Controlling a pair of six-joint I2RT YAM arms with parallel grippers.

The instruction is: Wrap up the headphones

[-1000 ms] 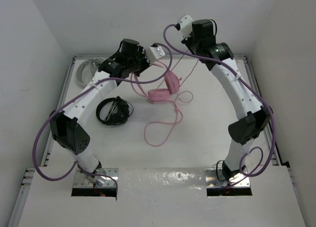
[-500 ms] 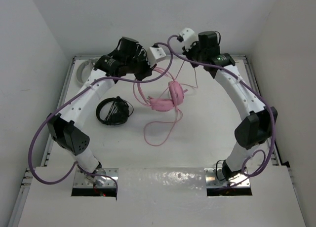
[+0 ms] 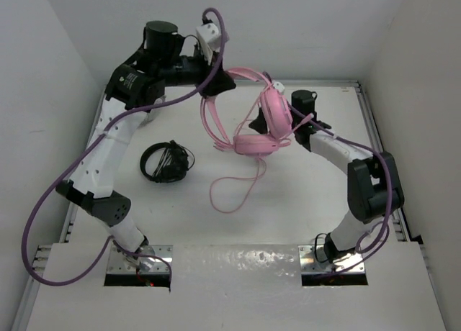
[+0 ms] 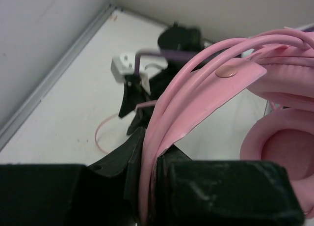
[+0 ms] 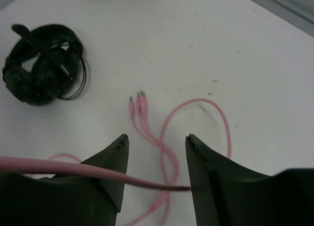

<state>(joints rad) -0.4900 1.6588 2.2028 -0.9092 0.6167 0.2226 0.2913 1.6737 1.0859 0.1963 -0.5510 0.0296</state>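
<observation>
Overhead, top ext. view: the L arm was raised and the left tool was clenched on the thin headband of the pink headphones, which hung clear of the desk at centre-rear. One earcup sat lower than the other. The cable dropped from the cups and lay in a loose loop on the desk. The right tool reached behind the higher earcup from the R; a fingertip showed on that cup's L side. Black headphones lay on the desk to the L, apart from the pink loop.

L wrist view: the left tool had both fingers pressed against the headband, w/ no gap on either side. An earcup filled the R edge.

R wrist view: the right tool was released, its fingers apart. A strand of cable crossed the gap btwn them; whether it touched a finger could not be told. On the desk below lay more cable ending in the plugs, w/ the black headphones at upper L.
</observation>
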